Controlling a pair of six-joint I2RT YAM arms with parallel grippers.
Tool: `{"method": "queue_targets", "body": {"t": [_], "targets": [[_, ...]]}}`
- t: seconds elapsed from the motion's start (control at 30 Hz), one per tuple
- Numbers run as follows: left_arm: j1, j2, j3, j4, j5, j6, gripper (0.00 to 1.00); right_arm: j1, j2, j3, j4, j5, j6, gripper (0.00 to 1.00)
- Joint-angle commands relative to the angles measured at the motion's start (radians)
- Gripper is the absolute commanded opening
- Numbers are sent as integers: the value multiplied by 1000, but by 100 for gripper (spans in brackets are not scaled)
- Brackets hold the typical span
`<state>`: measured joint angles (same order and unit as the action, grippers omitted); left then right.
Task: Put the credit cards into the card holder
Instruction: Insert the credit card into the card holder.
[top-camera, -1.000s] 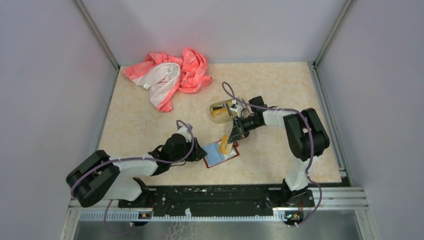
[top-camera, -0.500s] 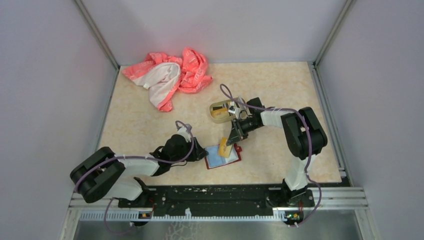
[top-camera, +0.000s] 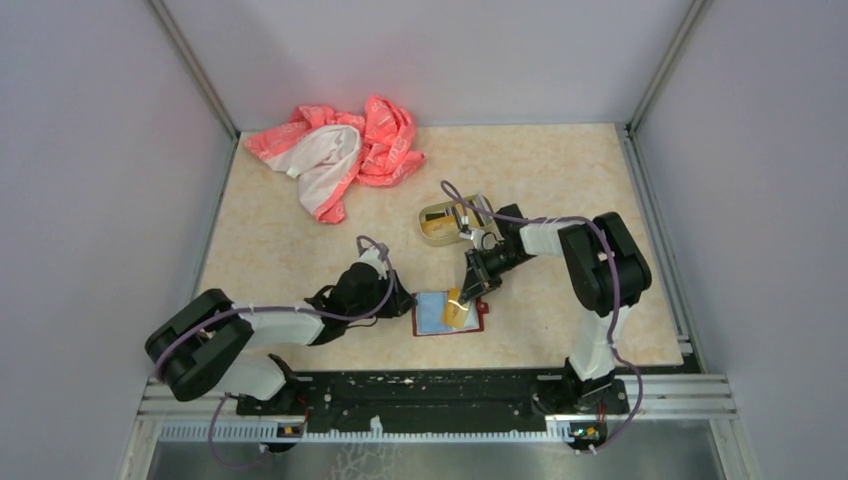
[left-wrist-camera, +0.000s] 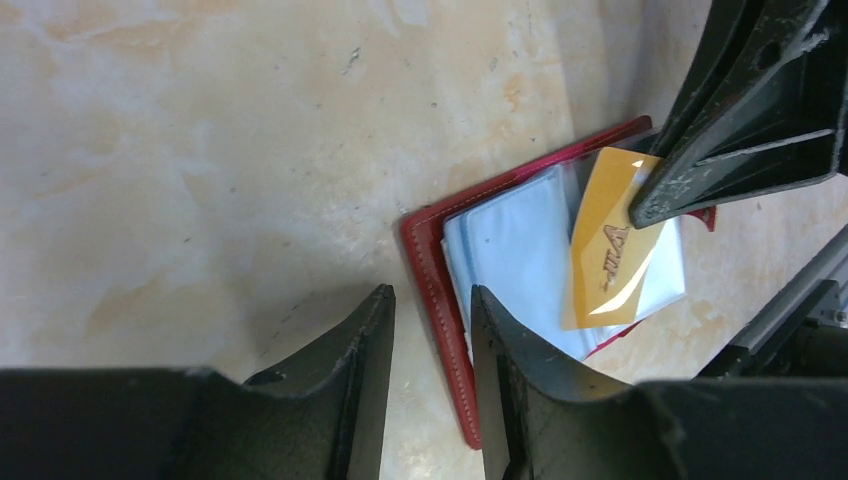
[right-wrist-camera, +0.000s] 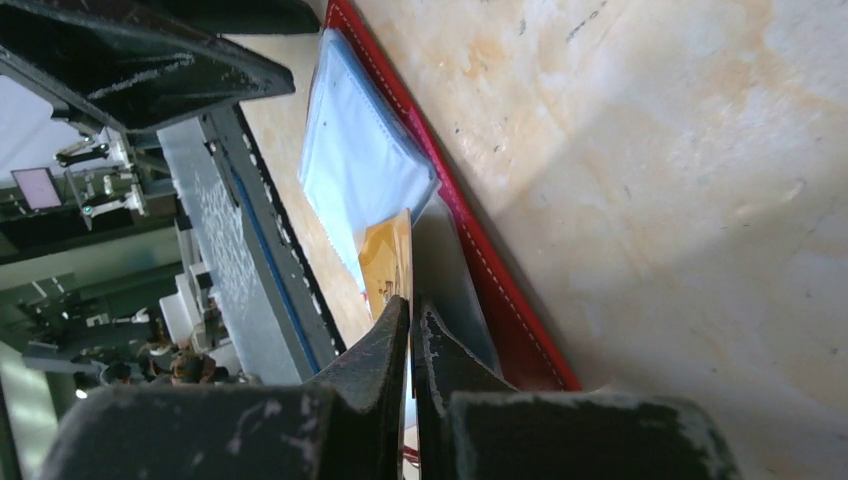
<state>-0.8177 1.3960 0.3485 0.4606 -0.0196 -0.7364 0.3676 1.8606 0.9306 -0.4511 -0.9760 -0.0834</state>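
The dark-red card holder (top-camera: 430, 325) lies open on the table near the front, with its pale blue-white inner pockets (left-wrist-camera: 520, 260) facing up. My right gripper (top-camera: 463, 297) is shut on a yellow-gold credit card (top-camera: 458, 311) and holds it edge-down on the pockets; the card also shows in the left wrist view (left-wrist-camera: 608, 250) and the right wrist view (right-wrist-camera: 388, 262). My left gripper (left-wrist-camera: 432, 300) is low at the holder's left side. Its jaws are a little apart and straddle the red edge (left-wrist-camera: 440, 275). Other cards are visible in the tan tin tray.
A tan tin tray (top-camera: 440, 222) with small items inside stands just behind the right gripper. A crumpled pink and white cloth (top-camera: 335, 150) lies at the back left. Grey walls enclose the table on three sides, and the black base rail (top-camera: 420, 395) runs along the front.
My right gripper has come down and toward the front with the yellow card, from above the holder onto its pockets. The holder has turned slightly. My left gripper has barely moved.
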Motion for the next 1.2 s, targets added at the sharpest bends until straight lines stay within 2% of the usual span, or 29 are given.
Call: {"method": "queue_targets", "body": {"t": [0.0, 0.13, 0.27, 0.43, 0.63, 0.73, 0.83, 0.97, 1.17], "targets": [[-1, -84, -39, -98, -61, 59, 41, 20, -6, 13, -35, 33, -34, 0], [-1, -218, -81, -102, -58, 97, 44, 24, -41, -23, -15, 51, -8, 0], [-1, -383, -158, -43, -21, 110, 54, 42, -64, -50, 55, 82, 72, 0], [0, -531, -313, 132, -6, 44, 80, 94, -61, -45, 112, 106, 157, 0], [0, -514, -296, -22, 59, -16, 74, 108, -46, -35, 136, 119, 199, 0], [0, -425, -263, -29, 126, -6, 69, 108, -20, -29, 120, 125, 203, 1], [0, -307, -217, -14, 176, -4, 60, 108, -19, -40, 125, 159, 213, 4], [-4, -192, -159, -28, 173, 8, 55, 108, -26, -57, 138, 220, 254, 5], [-9, -194, -129, -81, 135, 25, 54, 116, -26, -67, 153, 316, 318, 7]]}}
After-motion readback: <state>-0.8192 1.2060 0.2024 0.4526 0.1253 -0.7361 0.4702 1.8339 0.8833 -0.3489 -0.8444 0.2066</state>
